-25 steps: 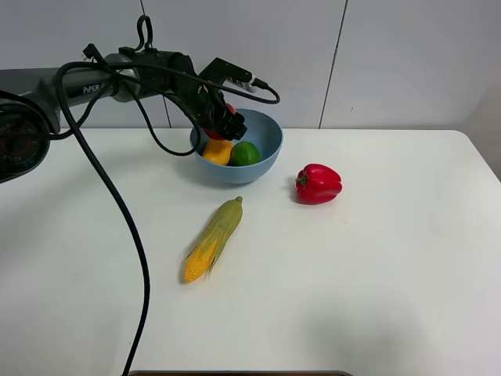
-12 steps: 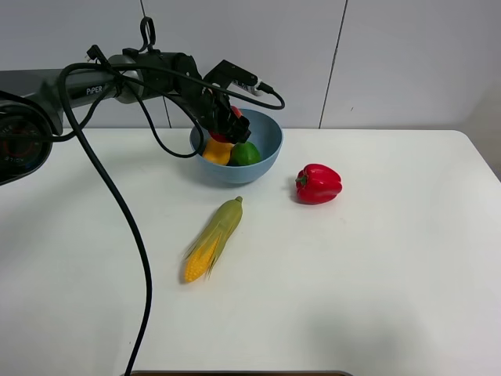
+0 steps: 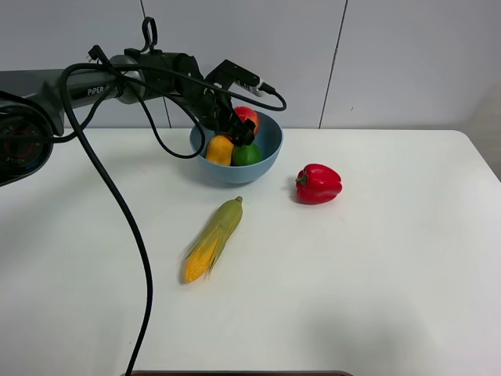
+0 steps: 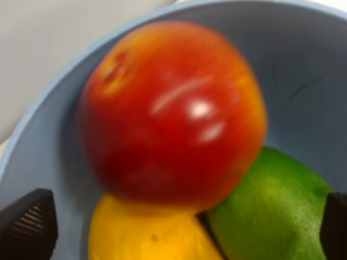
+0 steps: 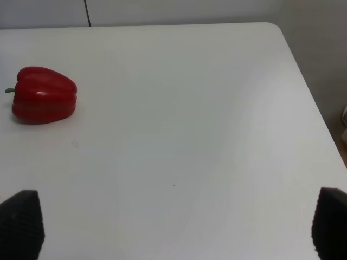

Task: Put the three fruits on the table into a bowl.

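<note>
The light-blue bowl (image 3: 264,150) stands at the back of the white table (image 3: 352,274) and holds all three fruits. The red apple (image 3: 249,117) rests against the far wall on top of the orange-yellow fruit (image 3: 218,150) and the green lime (image 3: 247,154). My left gripper (image 3: 235,128) hovers just over the bowl's middle, open, with nothing in it. The left wrist view looks close down on the apple (image 4: 173,108), the orange-yellow fruit (image 4: 143,233) and the lime (image 4: 265,211), and the left gripper (image 4: 181,230) has its fingertips (image 4: 27,225) spread wide. My right gripper (image 5: 173,225) is open over bare table.
A red bell pepper (image 3: 318,184) sits right of the bowl, also seen as the pepper (image 5: 43,95) in the right wrist view. A corn cob (image 3: 213,239) in green husk lies in front of the bowl. The left arm's black cable (image 3: 129,227) hangs over the table's left side.
My left gripper went from shut on the apple to open. The apple dropped free and now lies in the bowl on the other two fruits. The right arm has not moved.
</note>
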Controlling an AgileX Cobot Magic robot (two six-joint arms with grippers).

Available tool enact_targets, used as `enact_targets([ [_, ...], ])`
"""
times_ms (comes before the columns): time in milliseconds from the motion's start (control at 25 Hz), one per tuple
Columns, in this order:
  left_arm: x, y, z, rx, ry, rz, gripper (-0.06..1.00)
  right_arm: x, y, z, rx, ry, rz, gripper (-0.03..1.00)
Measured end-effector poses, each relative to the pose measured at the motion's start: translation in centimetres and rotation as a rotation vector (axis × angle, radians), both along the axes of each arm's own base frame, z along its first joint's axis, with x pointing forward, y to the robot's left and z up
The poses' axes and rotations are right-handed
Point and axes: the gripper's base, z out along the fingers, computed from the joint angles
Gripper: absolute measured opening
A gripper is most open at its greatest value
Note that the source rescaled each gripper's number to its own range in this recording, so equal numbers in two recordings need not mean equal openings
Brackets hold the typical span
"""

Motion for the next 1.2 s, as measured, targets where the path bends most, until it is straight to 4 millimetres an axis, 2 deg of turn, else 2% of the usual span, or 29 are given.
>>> enact_targets([
  [600,-0.2,0.1,-0.2,0.009,0.026,-0.001,0.97,0.0,0.0,0.0,0.000,0.000,0.000,1.00],
  [720,-0.3,0.1,0.4,0.009,0.026,-0.002,0.97,0.0,0.0,0.0,0.000,0.000,0.000,1.00],
  [960,-1.2,0.6,3.7,0.023,0.019,-0.016,0.97,0.0,0.0,0.0,0.000,0.000,0.000,1.00],
  [1200,-2.8,1.5,10.2,-0.005,-0.054,-0.018,0.97,0.0,0.0,0.0,0.000,0.000,0.000,1.00],
])
